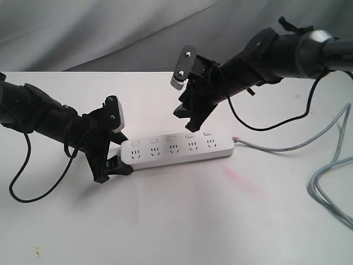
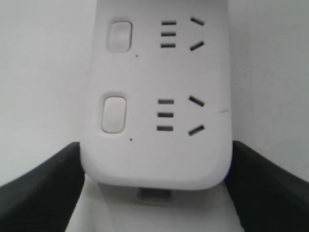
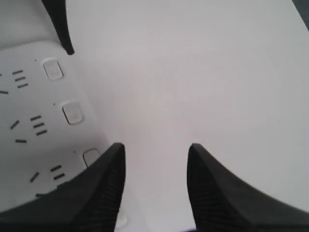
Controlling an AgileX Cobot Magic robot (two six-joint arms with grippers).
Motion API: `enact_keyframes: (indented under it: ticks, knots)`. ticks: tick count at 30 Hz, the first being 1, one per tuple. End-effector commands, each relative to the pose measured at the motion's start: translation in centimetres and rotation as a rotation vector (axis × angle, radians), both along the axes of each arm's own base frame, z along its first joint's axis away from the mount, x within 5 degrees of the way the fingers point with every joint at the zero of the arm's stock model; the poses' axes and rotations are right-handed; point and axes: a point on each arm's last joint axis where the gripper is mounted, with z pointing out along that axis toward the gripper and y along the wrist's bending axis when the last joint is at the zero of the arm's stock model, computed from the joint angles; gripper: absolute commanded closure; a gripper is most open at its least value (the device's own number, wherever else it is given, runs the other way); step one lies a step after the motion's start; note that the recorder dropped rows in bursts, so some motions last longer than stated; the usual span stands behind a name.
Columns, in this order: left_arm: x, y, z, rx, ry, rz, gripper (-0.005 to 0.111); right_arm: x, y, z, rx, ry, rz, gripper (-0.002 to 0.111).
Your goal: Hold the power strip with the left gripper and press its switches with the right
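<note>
The white power strip (image 1: pixel 176 148) lies flat on the table with its five sockets up and its grey cord (image 1: pixel 287 147) running off to the right. My left gripper (image 1: pixel 122 150) is shut on its left end. In the left wrist view that gripper (image 2: pixel 154 145) has a black finger against each long side of the strip (image 2: pixel 154 150), and two switches (image 2: pixel 114 114) show. My right gripper (image 1: pixel 187 120) hovers just above the row of switches (image 1: pixel 190 134), open and holding nothing. In the right wrist view this gripper (image 3: pixel 155 147) has one finger over the strip (image 3: pixel 29 159), beside a switch (image 3: pixel 90 156).
The cord gathers in loose grey loops (image 1: pixel 331 187) at the right edge of the table. A faint pink stain (image 1: pixel 237 179) marks the white tabletop in front of the strip. A grey cloth (image 1: pixel 110 33) hangs behind the table's back edge.
</note>
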Motion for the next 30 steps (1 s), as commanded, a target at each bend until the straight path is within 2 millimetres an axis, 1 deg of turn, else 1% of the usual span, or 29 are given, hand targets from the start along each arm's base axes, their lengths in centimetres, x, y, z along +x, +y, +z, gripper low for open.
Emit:
enact_keyframes:
  ticks: [1, 3, 5, 8, 17, 26, 30]
  knots:
    - [0.0, -0.2, 0.0, 0.007, -0.003, -0.012, 0.041, -0.4, -1.7, -0.7, -0.018, 0.047, -0.015, 0.069]
    - [0.0, -0.2, 0.0, 0.007, -0.003, -0.012, 0.041, -0.5, -2.0, -1.3, -0.031, 0.046, -0.032, 0.069]
    - [0.0, -0.2, 0.0, 0.007, -0.003, -0.012, 0.041, -0.5, -2.1, -1.5, -0.037, 0.033, -0.045, 0.069]
    - [0.0, -0.2, 0.0, 0.007, -0.003, -0.012, 0.041, -0.4, -2.1, -1.8, -0.039, 0.036, -0.047, 0.069]
    - [0.0, -0.2, 0.0, 0.007, -0.003, -0.012, 0.041, 0.0, -2.0, -3.8, -0.045, 0.056, -0.077, 0.069]
    - [0.0, -0.2, 0.0, 0.007, -0.003, -0.012, 0.041, 0.1, -1.9, -3.8, -0.042, 0.049, -0.086, 0.069]
    - [0.0, -0.2, 0.0, 0.007, -0.003, -0.012, 0.041, -0.1, -1.4, -3.9, -0.042, 0.054, -0.072, 0.069]
